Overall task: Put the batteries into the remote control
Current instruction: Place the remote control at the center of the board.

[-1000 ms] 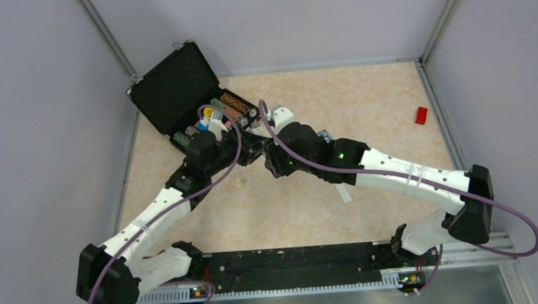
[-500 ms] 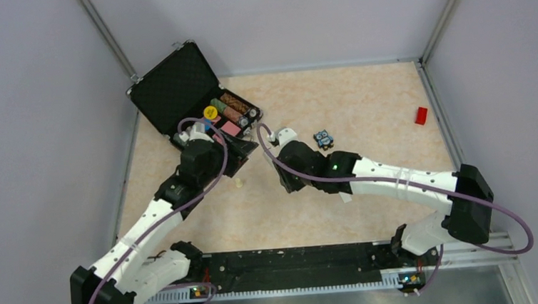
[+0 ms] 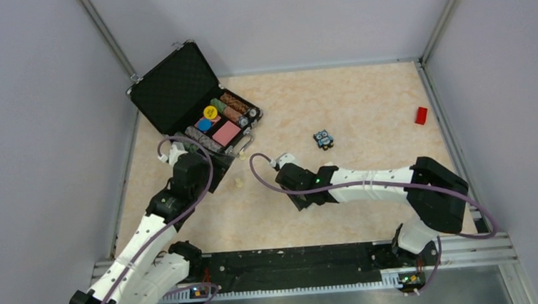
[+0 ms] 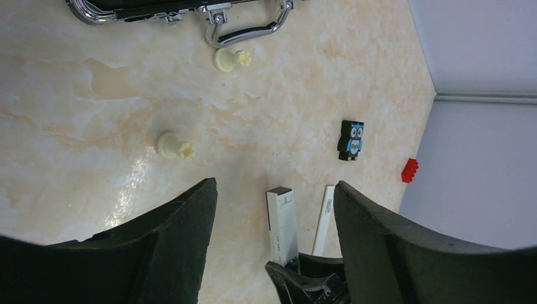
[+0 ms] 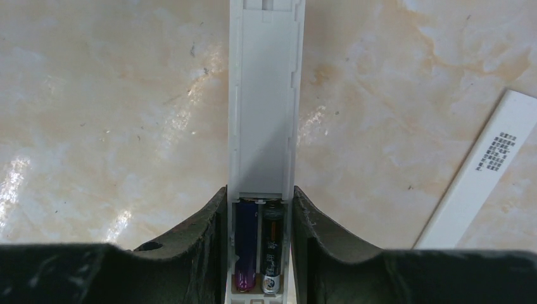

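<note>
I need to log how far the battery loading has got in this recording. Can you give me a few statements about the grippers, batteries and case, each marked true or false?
1. The right gripper is shut on the remote control. True.
2. The batteries lie loose on the table. False: both sit side by side in the remote control's open compartment.
3. The left gripper holds a battery. False: it is open and empty.
4. A white strip with a printed label lies on the table beside the remote control. True.
5. The black case is closed. False: its lid stands open.
</note>
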Robot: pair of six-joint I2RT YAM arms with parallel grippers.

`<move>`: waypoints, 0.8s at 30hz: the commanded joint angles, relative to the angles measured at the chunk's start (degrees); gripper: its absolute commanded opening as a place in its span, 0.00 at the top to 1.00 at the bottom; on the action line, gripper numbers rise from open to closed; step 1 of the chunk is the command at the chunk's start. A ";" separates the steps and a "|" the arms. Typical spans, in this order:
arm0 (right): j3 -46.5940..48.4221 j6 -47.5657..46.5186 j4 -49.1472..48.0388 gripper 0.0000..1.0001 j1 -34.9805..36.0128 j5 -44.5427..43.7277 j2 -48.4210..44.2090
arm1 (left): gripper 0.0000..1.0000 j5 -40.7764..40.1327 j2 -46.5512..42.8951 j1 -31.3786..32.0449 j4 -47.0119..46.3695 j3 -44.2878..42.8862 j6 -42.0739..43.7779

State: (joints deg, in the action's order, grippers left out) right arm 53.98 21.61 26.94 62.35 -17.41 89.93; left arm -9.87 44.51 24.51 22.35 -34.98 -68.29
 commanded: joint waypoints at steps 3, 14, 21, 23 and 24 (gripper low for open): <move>0.50 1.36 -4.64 0.74 -0.30 -0.20 4.84 | 0.28 2.05 1.37 -0.43 -1.50 -1.18 2.26; 2.29 1.13 -0.31 0.52 -0.21 1.58 7.36 | 0.29 3.83 2.28 -1.61 -2.09 -1.68 3.46; 5.70 2.77 4.88 0.37 -0.34 -0.05 2.74 | 0.29 5.48 3.10 -1.84 -3.43 -1.83 5.56; 7.02 3.80 6.66 0.34 -0.80 -0.10 0.51 | 0.29 6.07 3.34 -1.85 -4.10 -1.74 6.22; 7.37 4.50 7.51 0.33 -1.36 -0.07 -0.61 | 0.29 6.39 3.48 -1.84 -4.66 -1.61 6.55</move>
State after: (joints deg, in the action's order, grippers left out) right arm 57.06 23.62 30.74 62.13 -16.45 95.24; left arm -5.04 47.55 22.96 21.71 -34.98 -64.25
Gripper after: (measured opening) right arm 0.652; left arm 0.712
